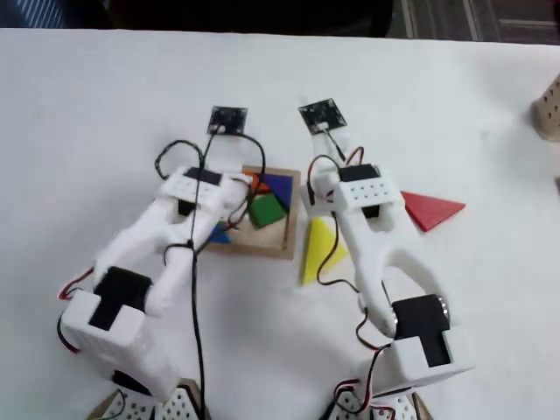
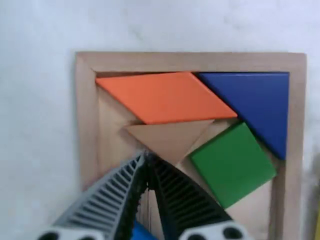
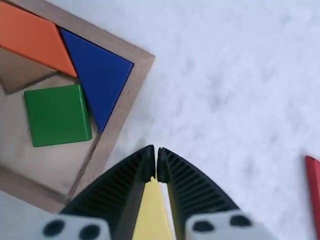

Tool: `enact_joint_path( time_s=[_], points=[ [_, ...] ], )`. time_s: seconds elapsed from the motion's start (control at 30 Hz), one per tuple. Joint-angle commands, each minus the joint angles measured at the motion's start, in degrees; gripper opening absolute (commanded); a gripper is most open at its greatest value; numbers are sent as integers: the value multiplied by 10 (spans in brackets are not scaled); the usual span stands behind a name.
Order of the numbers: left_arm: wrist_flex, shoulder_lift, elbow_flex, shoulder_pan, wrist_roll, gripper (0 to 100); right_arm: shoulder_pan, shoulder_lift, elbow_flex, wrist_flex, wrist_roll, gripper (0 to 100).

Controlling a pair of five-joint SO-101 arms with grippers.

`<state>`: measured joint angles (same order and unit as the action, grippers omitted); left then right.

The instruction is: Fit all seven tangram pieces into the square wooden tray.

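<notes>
The tray is bare, matt wood. The orange piece, blue triangle and green square carry smooth, satin paint (faint sheen). The left gripper is ribbed black plastic. The table is matt white.

No readable text, labels or numbers.

The white table is lit brightly and evenly, almost washed out toward its far edge; only faint, soft shadows are cast beneath the arms; a thin shadow is seen beside the green square inside the tray; the room beyond the far edge is dark.
</notes>
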<state>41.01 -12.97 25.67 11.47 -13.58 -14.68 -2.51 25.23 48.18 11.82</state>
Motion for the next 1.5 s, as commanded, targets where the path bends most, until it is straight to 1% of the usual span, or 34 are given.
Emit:
enact_joint_path(
  time_s=[0.0, 0.13, 0.2, 0.47, 0.6, 0.93, 1.07, 1.17, 1.23, 1.37, 1.47],
  points=[
    [3, -19, -42, 13, -5, 21, 6, 28, -27, -10, 0, 18],
    [62, -61, -104, 14, -5, 21, 7, 28, -27, -10, 0, 18],
    [70, -74, -123, 21, -5, 21, 7, 28, -27, -10, 0, 18],
    [73, -82, -135, 49, -10, 21, 7, 28, -27, -11, 0, 18],
    [69, -82, -135, 47, -51, 21, 7, 28, -27, -12, 0, 18],
    [74, -67, -130, 21, -55, 22, -2, 28, -24, -1, 0, 18],
    [119, -11, -128, -8, -55, 22, -33, 28, -24, 32, -5, 18],
    [125, 20, -119, -39, -55, 22, -51, 26, -21, 40, -6, 18],
    [106, 36, -107, -76, -55, 22, -63, 16, -16, 43, -9, 18],
    [38, 43, -103, -190, -55, 22, -102, -9, -11, 43, -53, 18],
    [13, 43, -101, -234, -55, 22, -124, -29, -14, 41, -64, 18]
  ],
)
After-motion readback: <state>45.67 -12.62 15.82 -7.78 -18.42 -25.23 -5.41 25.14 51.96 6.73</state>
